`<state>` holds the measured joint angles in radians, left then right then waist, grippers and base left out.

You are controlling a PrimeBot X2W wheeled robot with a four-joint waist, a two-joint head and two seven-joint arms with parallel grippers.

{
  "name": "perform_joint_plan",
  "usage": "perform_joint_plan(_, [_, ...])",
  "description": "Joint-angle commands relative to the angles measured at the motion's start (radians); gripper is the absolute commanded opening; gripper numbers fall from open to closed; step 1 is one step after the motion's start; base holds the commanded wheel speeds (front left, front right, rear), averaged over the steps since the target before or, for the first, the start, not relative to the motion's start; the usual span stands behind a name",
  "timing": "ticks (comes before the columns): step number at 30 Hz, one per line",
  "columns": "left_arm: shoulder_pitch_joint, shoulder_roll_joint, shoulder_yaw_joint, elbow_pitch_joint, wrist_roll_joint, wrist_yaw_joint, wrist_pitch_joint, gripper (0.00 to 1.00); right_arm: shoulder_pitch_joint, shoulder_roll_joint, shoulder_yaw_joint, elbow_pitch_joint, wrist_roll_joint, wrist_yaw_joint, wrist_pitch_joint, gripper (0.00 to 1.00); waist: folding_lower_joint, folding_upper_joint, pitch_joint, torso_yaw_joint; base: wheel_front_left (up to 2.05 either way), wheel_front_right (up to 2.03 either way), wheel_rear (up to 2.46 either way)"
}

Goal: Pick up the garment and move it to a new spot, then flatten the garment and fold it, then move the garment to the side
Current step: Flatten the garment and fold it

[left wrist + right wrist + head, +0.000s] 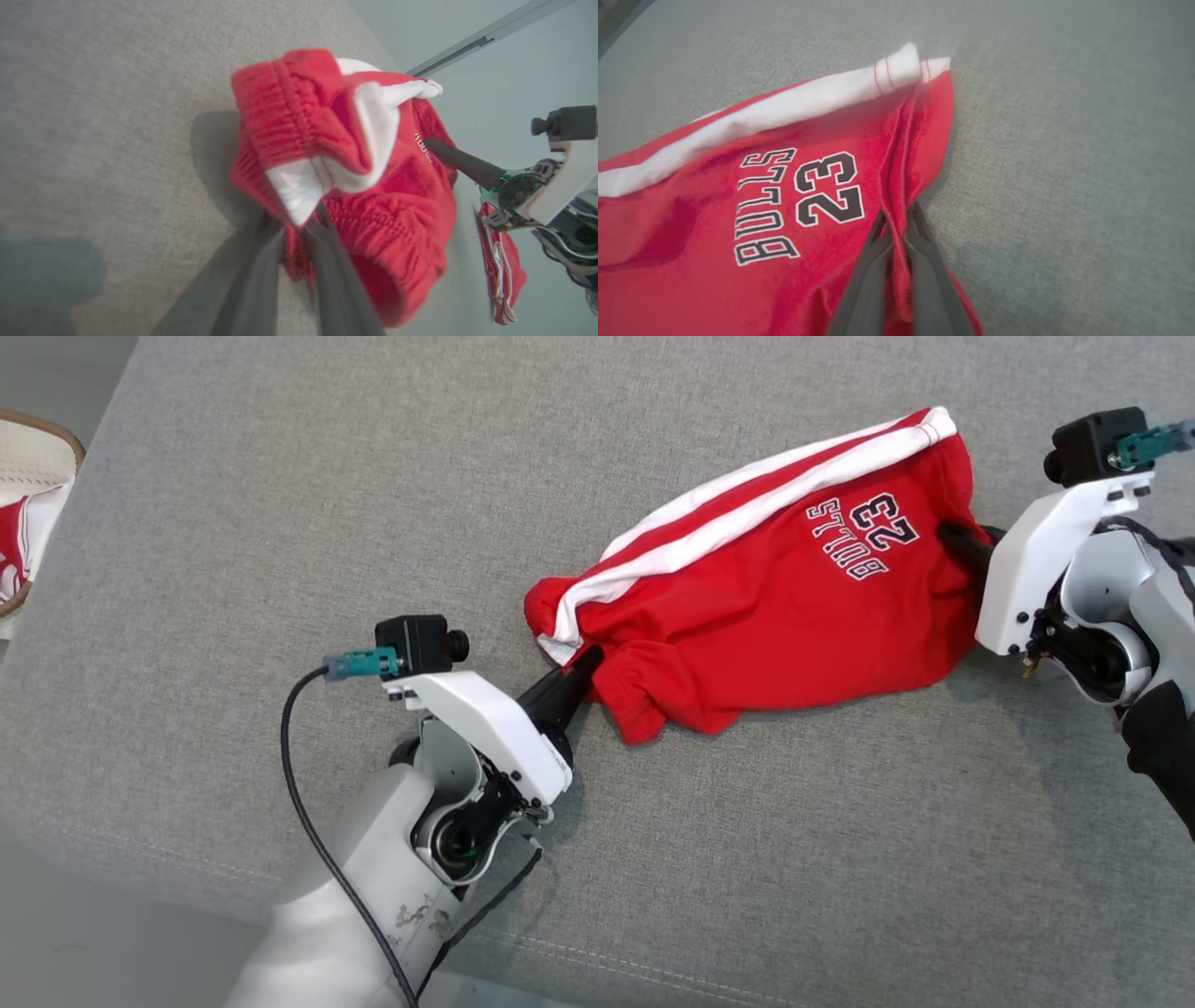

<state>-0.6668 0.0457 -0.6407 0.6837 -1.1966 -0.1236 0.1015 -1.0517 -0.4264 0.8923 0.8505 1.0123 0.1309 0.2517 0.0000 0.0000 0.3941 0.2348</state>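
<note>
The garment [775,607] is a pair of red shorts with a white side stripe and "BULLS 23" printed on it. It lies bunched on the grey cushion [280,476], stretched between my two arms. My left gripper [586,665] is shut on its lower-left end, and in the left wrist view the fingers [327,261] pinch the red and white waistband of the garment [345,177]. My right gripper [954,536] is shut on the right edge. The right wrist view has its fingers [924,270] clamped on a red fold of the garment [738,200] beside the print.
A woven basket [37,439] holding red and white cloth sits off the cushion at the far left. The cushion's front seam [653,971] runs along the bottom. In the left wrist view, another red and white cloth [502,270] lies beyond my right arm [551,186].
</note>
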Motion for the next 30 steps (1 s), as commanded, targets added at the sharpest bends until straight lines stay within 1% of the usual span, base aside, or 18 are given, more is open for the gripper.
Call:
perform_joint_plan(1, [0.012, 0.031, 0.024, -0.039, -0.023, -0.007, -0.016, 0.0, 0.052, -0.016, 0.002, -0.035, 0.037, 0.0, -0.023, 0.0, 0.0, 0.0, -0.012, -0.004, 0.0, 0.0, 0.0])
perform_joint_plan(3, [0.033, 0.057, 0.023, -0.074, -0.044, -0.007, -0.017, 0.0, 0.083, -0.03, -0.005, -0.072, 0.081, 0.0, -0.043, 0.0, 0.0, 0.0, -0.024, -0.009, 0.0, 0.0, 0.0])
perform_joint_plan(9, [0.121, 0.162, 0.017, -0.212, -0.095, -0.007, -0.009, 0.0, 0.212, -0.093, -0.038, -0.212, 0.183, 0.0, -0.122, 0.0, 0.0, 0.0, -0.059, -0.039, 0.0, 0.0, 0.0])
perform_joint_plan(10, [0.121, 0.162, 0.017, -0.212, -0.095, -0.007, -0.009, 0.0, 0.212, -0.093, -0.038, -0.212, 0.183, 0.0, -0.122, 0.0, 0.0, 0.0, -0.059, -0.039, 0.0, 0.0, 0.0])
perform_joint_plan(13, [0.168, 0.218, 0.023, -0.302, -0.132, -0.007, 0.008, 0.0, 0.302, -0.126, -0.073, -0.3, 0.23, 0.0, -0.172, 0.0, 0.0, 0.0, -0.08, -0.06, 0.0, 0.0, 0.0])
perform_joint_plan(19, [0.267, 0.345, 0.045, -0.474, -0.184, -0.007, 0.043, 0.0, 0.504, -0.177, -0.137, -0.481, 0.253, 0.0, -0.276, 0.0, 0.0, 0.0, -0.132, -0.119, 0.0, 0.0, 0.0])
perform_joint_plan(22, [0.32, 0.402, 0.056, -0.547, -0.204, 0.003, 0.064, 0.0, 0.612, -0.175, -0.174, -0.561, 0.253, 0.0, -0.321, 0.0, 0.0, 0.0, -0.154, -0.15, 0.0, 0.0, 0.0])
perform_joint_plan(26, [0.378, 0.466, 0.067, -0.64, -0.21, 0.05, 0.082, 0.0, 0.755, -0.149, -0.23, -0.632, 0.231, 0.0, -0.378, 0.0, 0.0, 0.0, -0.173, -0.186, 0.0, 0.0, 0.0])
perform_joint_plan(28, [0.395, 0.487, 0.07, -0.665, -0.208, 0.076, 0.088, 0.0, 0.815, -0.117, -0.252, -0.655, 0.208, 0.0, -0.4, 0.0, 0.0, 0.0, -0.175, -0.201, 0.0, 0.0, 0.0])
perform_joint_plan(30, [0.403, 0.49, 0.07, -0.667, -0.208, 0.096, 0.09, 0.0, 0.861, -0.075, -0.269, -0.66, 0.174, 0.0, -0.417, 0.0, 0.0, 0.0, -0.176, -0.216, 0.0, 0.0, 0.0])
